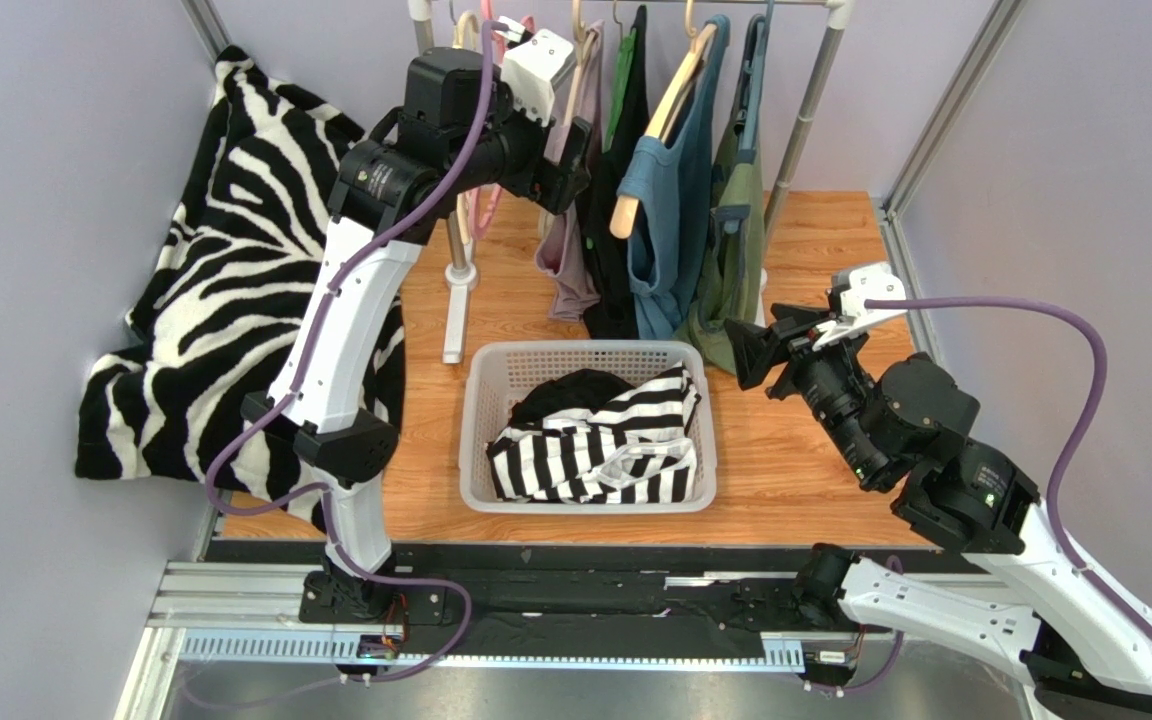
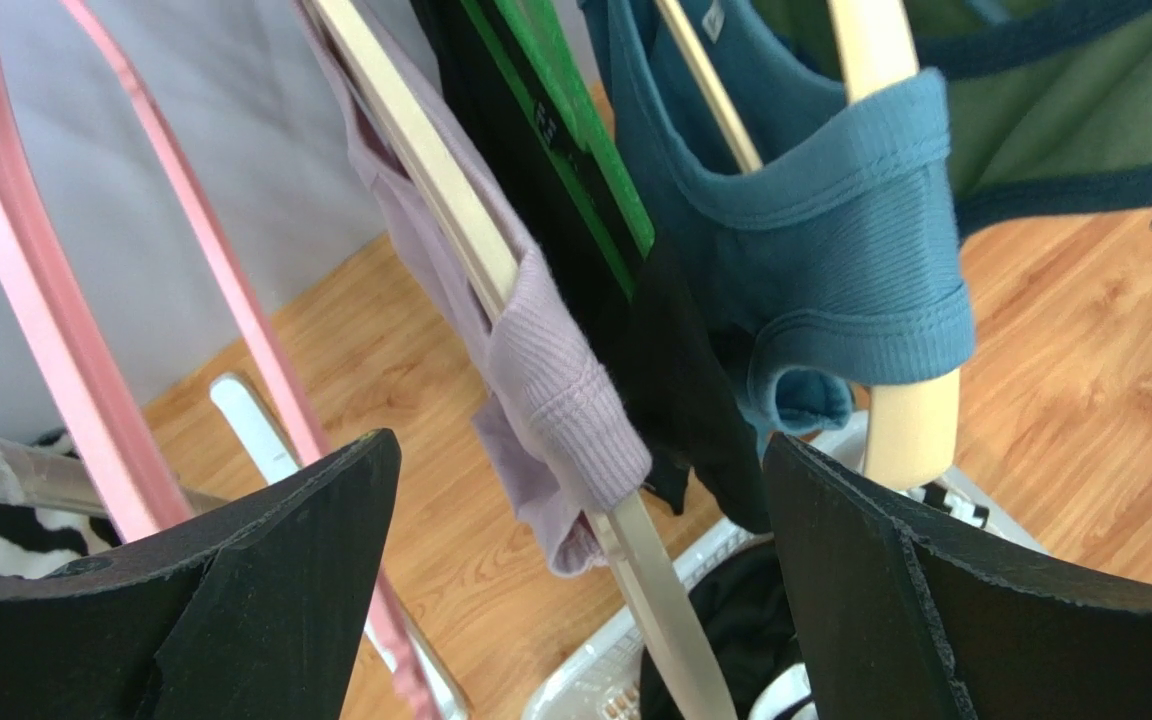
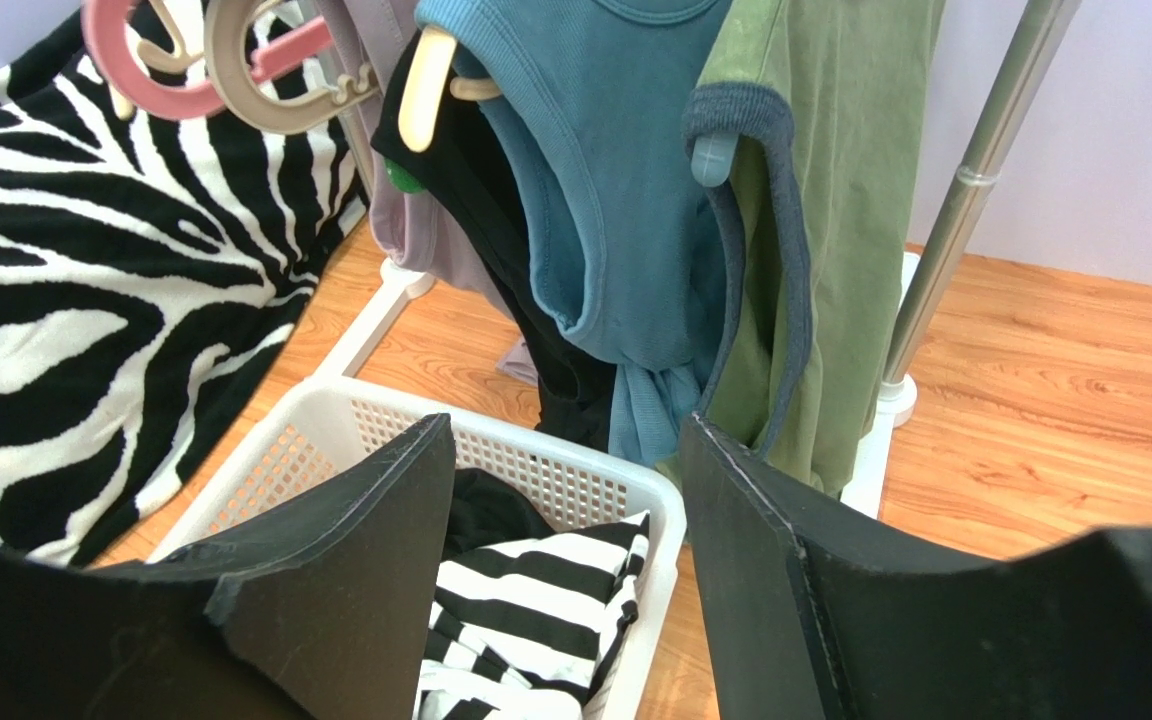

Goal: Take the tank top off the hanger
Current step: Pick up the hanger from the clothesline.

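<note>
Left wrist view has the left hand (image 2: 575,465) spread wide, its two black fingers (image 2: 282,570) standing on either side of a lilac tank top (image 2: 552,375) without touching it and with nothing gripped. The top's ribbed strap sits over the shoulder of a pale wooden hanger (image 2: 432,180) that runs down through the gap between the fingers. Left of it hangs a bare pink hanger (image 2: 26,300). To the right come a black garment (image 2: 687,375) on a green hanger (image 2: 582,135), then a teal tank top (image 2: 823,255) on another wooden hanger.

From above, the left hand (image 1: 579,158) is raised at the left end of the clothes rail (image 1: 808,120), at the far side of the table (image 1: 793,450), just beside the lilac top.

The right hand (image 3: 567,435) is partly open and holds nothing. It is held high at the right, its fingers aimed towards the teal top and an olive top (image 3: 823,180) beside it, with a gap between it and the clothes.

A white basket (image 1: 485,435) stands on the table near the rail, holding black-and-white striped cloth (image 1: 612,443). A zebra-print blanket (image 1: 222,270) lies heaped at the far left.
</note>
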`<state>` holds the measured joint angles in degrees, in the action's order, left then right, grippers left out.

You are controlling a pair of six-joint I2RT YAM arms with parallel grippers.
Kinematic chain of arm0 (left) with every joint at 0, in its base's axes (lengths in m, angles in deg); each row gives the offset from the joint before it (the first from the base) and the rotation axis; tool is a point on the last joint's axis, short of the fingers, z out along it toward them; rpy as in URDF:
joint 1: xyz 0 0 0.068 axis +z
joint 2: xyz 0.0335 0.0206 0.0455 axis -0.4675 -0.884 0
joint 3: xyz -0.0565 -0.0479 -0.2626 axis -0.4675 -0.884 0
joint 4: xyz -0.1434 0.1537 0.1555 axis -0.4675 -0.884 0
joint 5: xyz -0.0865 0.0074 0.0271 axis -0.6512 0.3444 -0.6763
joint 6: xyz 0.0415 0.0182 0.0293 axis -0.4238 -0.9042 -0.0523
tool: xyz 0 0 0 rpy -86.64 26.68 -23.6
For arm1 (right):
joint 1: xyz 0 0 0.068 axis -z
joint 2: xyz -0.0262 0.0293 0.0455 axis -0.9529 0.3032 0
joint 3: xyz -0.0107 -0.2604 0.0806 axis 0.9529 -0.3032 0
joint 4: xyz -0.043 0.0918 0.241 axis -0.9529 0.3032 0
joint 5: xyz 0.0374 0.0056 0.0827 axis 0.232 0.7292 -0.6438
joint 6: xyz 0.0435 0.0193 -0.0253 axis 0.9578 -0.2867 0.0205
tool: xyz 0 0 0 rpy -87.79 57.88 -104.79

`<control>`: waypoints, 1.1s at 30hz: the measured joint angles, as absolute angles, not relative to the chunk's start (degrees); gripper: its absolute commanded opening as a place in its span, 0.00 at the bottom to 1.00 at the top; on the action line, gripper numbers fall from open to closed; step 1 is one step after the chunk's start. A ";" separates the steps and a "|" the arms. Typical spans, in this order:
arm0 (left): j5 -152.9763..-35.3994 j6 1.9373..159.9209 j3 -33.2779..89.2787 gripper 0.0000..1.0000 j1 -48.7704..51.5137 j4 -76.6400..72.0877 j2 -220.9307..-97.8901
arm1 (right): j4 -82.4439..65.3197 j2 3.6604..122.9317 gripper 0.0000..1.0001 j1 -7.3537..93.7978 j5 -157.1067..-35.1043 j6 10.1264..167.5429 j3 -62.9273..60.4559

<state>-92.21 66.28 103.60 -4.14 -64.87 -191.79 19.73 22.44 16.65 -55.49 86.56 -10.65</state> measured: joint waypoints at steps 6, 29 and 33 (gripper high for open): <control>-91.34 66.02 105.58 0.80 -4.42 -62.53 -191.81 | 19.84 23.23 0.58 16.65 -55.49 86.75 -11.48; -87.51 63.63 105.41 0.00 -4.18 -61.66 -197.58 | 21.50 21.07 0.33 16.65 -55.56 88.22 -11.51; -86.92 63.26 104.75 0.00 -4.40 -61.26 -197.17 | 21.54 21.04 0.22 16.67 -55.62 88.46 -12.10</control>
